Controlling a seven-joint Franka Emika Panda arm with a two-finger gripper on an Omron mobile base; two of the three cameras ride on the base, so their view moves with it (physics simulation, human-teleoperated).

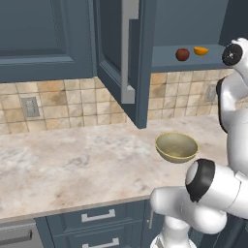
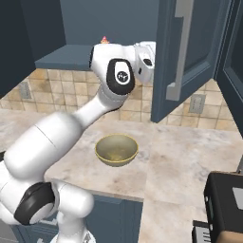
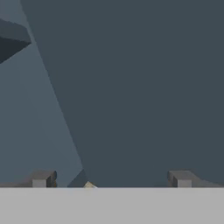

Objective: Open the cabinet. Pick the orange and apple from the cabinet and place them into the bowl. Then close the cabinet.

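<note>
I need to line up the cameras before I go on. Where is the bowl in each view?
Left base view: the bowl sits on the counter right of centre, below the open cabinet door.
Right base view: the bowl is at centre, on the counter beside the white arm.
Hand view: I cannot make it out among the flat slate-blue surfaces.
Shared landmark: the open door with its silver bar handle, seen in both base views.

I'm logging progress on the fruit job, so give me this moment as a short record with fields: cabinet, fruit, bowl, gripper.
cabinet: cabinet door swung open, shelf exposed
apple: apple on the cabinet shelf, left of the orange in the left base view
orange: orange on the same shelf, apart from the apple
bowl: bowl on the counter below the shelf, nothing in it
gripper: gripper open, holding nothing, facing the blue cabinet interior
</note>
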